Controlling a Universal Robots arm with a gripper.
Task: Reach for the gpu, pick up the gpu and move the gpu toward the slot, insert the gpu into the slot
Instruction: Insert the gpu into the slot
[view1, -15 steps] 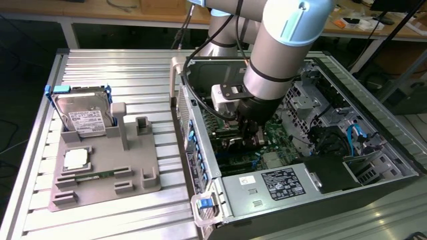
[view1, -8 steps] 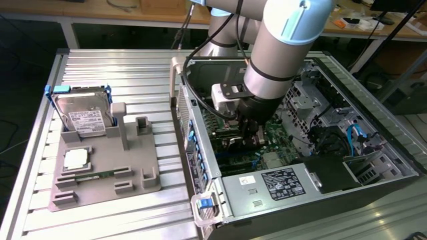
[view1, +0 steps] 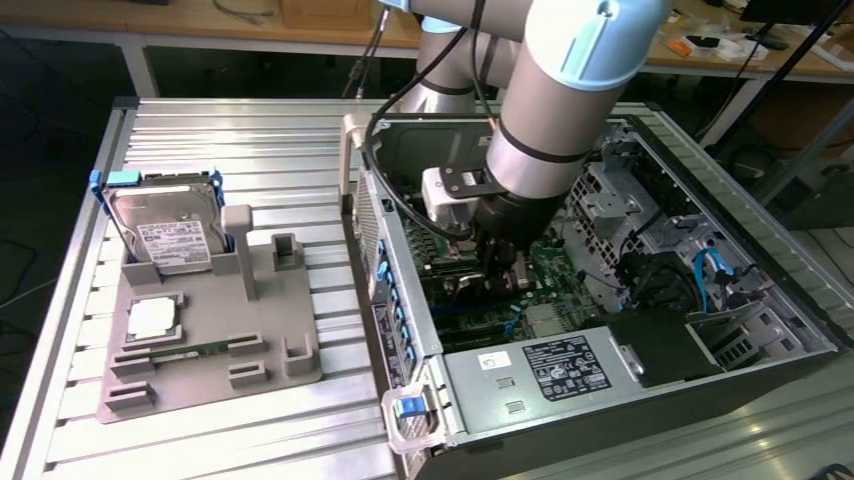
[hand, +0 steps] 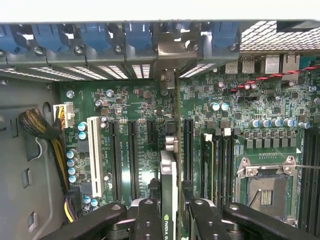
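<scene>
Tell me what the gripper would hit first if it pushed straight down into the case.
The gripper is shut on the thin dark Nvidia-marked gpu card, held edge-on. That card's lower edge would likely meet the green motherboard first, among its card connectors; depth is unclear.

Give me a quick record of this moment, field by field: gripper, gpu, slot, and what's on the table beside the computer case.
gripper: gripper inside the open computer case, fingers closed on the card's edge
gpu: gpu held edge-on, standing upright over the motherboard
slot: hidden beneath the card; seating cannot be told
table: grey holder tray with hard drive standing upright, on the exterior view's left
</scene>
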